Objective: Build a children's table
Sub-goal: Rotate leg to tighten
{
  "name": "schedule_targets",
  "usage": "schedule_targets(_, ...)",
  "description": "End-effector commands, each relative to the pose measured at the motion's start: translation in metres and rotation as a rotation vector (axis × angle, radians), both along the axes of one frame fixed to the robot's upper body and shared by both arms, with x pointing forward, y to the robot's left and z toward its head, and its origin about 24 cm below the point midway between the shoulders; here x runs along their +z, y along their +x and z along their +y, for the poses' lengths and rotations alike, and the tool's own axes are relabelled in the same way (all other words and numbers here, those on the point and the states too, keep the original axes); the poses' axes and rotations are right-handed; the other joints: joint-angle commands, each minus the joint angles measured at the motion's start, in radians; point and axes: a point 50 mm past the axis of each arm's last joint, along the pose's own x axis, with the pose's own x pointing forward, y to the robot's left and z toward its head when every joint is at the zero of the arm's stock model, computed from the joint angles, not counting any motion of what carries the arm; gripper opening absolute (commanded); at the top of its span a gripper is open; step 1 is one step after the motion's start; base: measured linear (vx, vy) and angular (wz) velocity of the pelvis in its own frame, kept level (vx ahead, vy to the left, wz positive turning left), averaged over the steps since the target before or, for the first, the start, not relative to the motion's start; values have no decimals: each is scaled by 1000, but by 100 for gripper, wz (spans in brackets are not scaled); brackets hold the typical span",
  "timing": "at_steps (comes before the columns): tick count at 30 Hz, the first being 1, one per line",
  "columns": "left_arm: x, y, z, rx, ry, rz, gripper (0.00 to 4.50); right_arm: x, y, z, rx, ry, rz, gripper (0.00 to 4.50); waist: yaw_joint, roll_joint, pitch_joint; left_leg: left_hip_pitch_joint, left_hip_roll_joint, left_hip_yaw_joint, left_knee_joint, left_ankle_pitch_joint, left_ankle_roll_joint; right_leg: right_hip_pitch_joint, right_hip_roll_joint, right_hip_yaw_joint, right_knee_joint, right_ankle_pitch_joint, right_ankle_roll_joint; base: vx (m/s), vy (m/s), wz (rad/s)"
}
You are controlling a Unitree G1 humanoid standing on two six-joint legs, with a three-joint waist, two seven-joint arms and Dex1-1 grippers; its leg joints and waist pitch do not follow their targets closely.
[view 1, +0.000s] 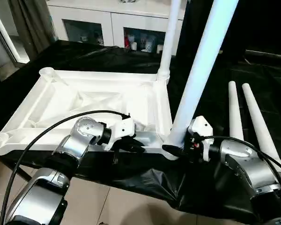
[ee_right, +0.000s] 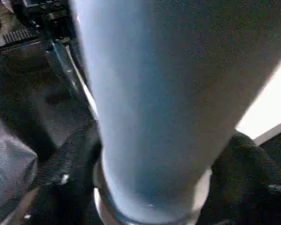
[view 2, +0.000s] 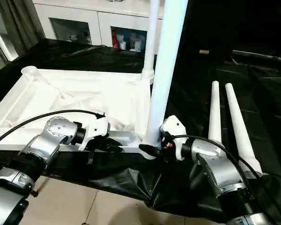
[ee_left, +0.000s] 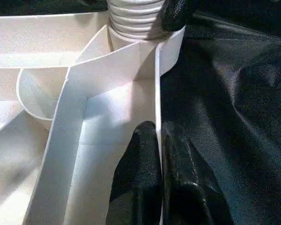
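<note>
Two of the four legs already stand in corner sockets of the upturned table top (view 1: 91, 101), which lies ribbed side up on our black-draped worktop (view 1: 253, 70): the far leg (view 1: 170, 35) rises from the far right corner, and the near leg (view 1: 201, 65) leans from the near right corner. Two spare legs (view 1: 246, 117) lie side by side on the cloth to the right, well apart from the top, and the two left sockets are still bare, so we judge the job about half done. Our left claw (ee_left: 159, 154) is clenched on the thin near rim of the top, steadying it. Our right claw (view 1: 175, 149) sits at the foot of the near leg, one finger on each side of it; we cannot tell whether it grips or merely brackets it. That leg looks tilted, so it may still need seating.
</note>
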Motion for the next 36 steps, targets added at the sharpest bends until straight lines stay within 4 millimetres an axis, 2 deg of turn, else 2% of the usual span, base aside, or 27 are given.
schedule_targets(1,2,-5,-8,-57,-58,5,0,-1,0,-8,-26,-31,5,316,1,-16,-65,0,38,-11,-66,-153,76,55,-54,42,-52,-222,-223,0,0,0)
schedule_targets(3,2,-5,-8,-56,-57,5,0,-1,0,-8,-25,-30,7,284,1,-16,-64,0,38,-11,-66,-151,79,55,-54,42,-52,-218,-226,0,0,0)
schedule_targets(8,1,-4,-7,-48,-55,6,0,-5,0,-8,-45,-27,19,272,1,-17,-65,0,37,-11,-65,-148,81,55,-54,42,-52,-220,-225,0,0,0)
schedule_targets(11,0,-2,-6,-5,-60,0,0,-10,4,-10,-125,-13,34,272,-1,-16,-64,-1,37,-11,-65,-151,79,54,-53,42,-53,-222,-225,0,0,0)
schedule_targets(13,-1,3,-7,56,-50,-22,0,-17,10,-12,-230,-11,46,272,-6,-14,-61,-1,34,-11,-67,-174,65,50,-53,41,-59,-271,-216,0,0,0)
schedule_targets(14,-5,12,-8,175,-11,-51,0,-27,17,-13,-381,-6,63,272,-10,-14,-60,0,33,-13,-68,-195,48,49,-53,40,-63,-318,-202,0,0,0)
schedule_targets(15,-5,12,-8,181,-10,-52,0,-27,18,-13,-391,-6,63,272,-12,-13,-60,1,33,-14,-69,-206,37,47,-53,39,-65,-341,-195,0,0,0)
schedule_targets(16,-6,18,-12,259,-10,-60,0,-33,25,-12,-523,11,72,272,-17,-16,-58,3,30,-15,-70,-224,24,46,-52,38,-71,-393,-178,0,0,0)
schedule_targets(18,-6,23,-19,329,-25,-53,0,-36,32,-7,-641,34,82,272,-23,-11,-58,8,29,-16,-70,-237,6,41,-53,39,-76,-417,-173,0,0,0)
schedule_targets(20,-5,27,-28,378,-30,-57,0,-37,38,-1,-742,68,102,271,-29,-14,-57,8,27,-17,-71,-260,5,41,-52,37,-82,-446,-161,0,0,0)
schedule_targets(21,-5,29,-36,423,-30,-63,0,-38,43,7,-797,91,119,270,-32,-15,-57,5,27,-18,-71,-260,12,43,-52,38,-83,-453,-156,0,0,0)
schedule_targets(23,-6,31,-43,456,-31,-66,0,-39,46,16,-817,92,119,270,-32,-11,-62,6,25,-17,-69,-242,12,43,-50,37,-82,-428,-155,0,0,0)
schedule_targets(25,-7,32,-56,487,-32,-69,0,-37,51,30,-818,65,85,270,-33,-13,-61,5,26,-16,-69,-239,18,40,-50,38,-79,-390,-172,0,0,0)
schedule_targets(27,-8,31,-62,491,-23,-70,0,-35,54,42,-786,65,60,270,-32,-12,-62,3,24,-16,-69,-241,25,45,-50,36,-78,-377,-179,0,0,0)
schedule_targets(28,-8,31,-62,491,-23,-70,0,-35,55,43,-784,67,59,305,-32,-12,-62,3,24,-16,-69,-241,25,45,-50,36,-78,-377,-179,0,0,0)
schedule_targets(29,-8,32,-63,485,-13,-81,0,-31,56,50,-750,117,57,305,-30,-15,-61,2,25,-15,-69,-239,39,46,-51,37,-79,-370,-177,0,0,0)
schedule_targets(31,-8,32,-60,478,-8,-88,0,-28,56,50,-719,157,58,345,-28,-15,-62,1,26,-16,-69,-231,49,48,-51,37,-76,-358,-179,0,0,0)
schedule_targets(33,-7,32,-55,467,-11,-89,0,-25,56,47,-685,168,52,349,-28,-16,-61,0,27,-16,-70,-231,57,50,-51,37,-75,-348,-185,0,0,0)
schedule_targets(34,-7,31,-53,457,-15,-90,0,-23,56,45,-674,167,48,374,-29,-16,-62,-3,28,-17,-70,-228,59,52,-52,36,-74,-352,-182,0,0,0)
schedule_targets(36,-6,29,-47,407,-27,-99,0,-20,52,36,-603,167,66,374,-27,-20,-62,-2,27,-16,-69,-224,66,53,-50,37,-75,-350,-180,0,0,0)
